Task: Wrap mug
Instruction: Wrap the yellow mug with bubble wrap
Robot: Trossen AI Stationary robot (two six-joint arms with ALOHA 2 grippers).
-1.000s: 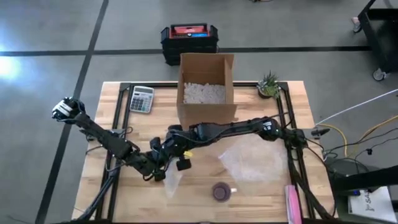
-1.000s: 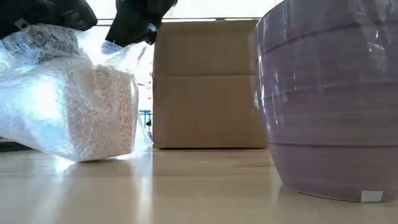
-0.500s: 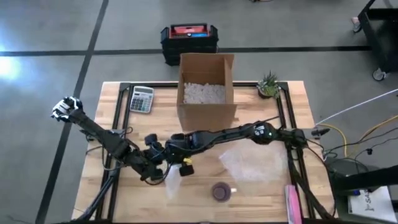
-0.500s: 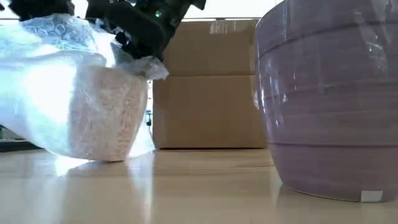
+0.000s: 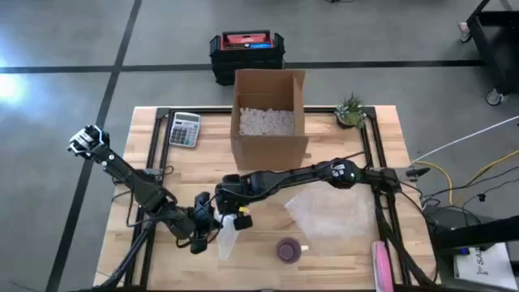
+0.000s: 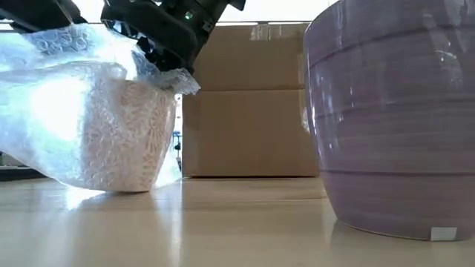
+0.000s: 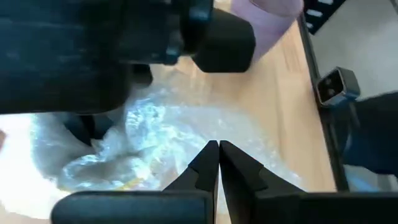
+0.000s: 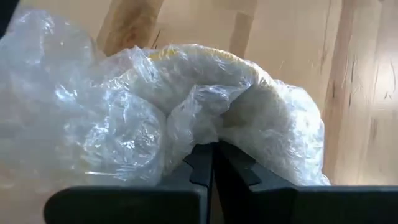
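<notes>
Near the front edge of the wooden table, a little left of centre, we see a bundle of bubble wrap standing on the boards with both arms gathered over it. The left gripper meets it from the left and the right gripper from behind, the 2 almost touching above the bundle. In the right wrist view the 2 dark fingers lie pressed together with a fold of the wrap pinched between them, and the crumpled plastic bulges just past the tips. In the left wrist view the fingers are likewise drawn tight together over the wrap; we cannot tell for certain that a film is caught between them, though they lie right on it. The purple mug stands bare on the table, just to the right of the bundle and apart from it; in the low view it fills the right side, close to the lens. A second, flat sheet of bubble wrap lies to the right of the arms. Behind them stands an open cardboard box with white packing fill inside, a calculator to its left and a small plant to its right.
</notes>
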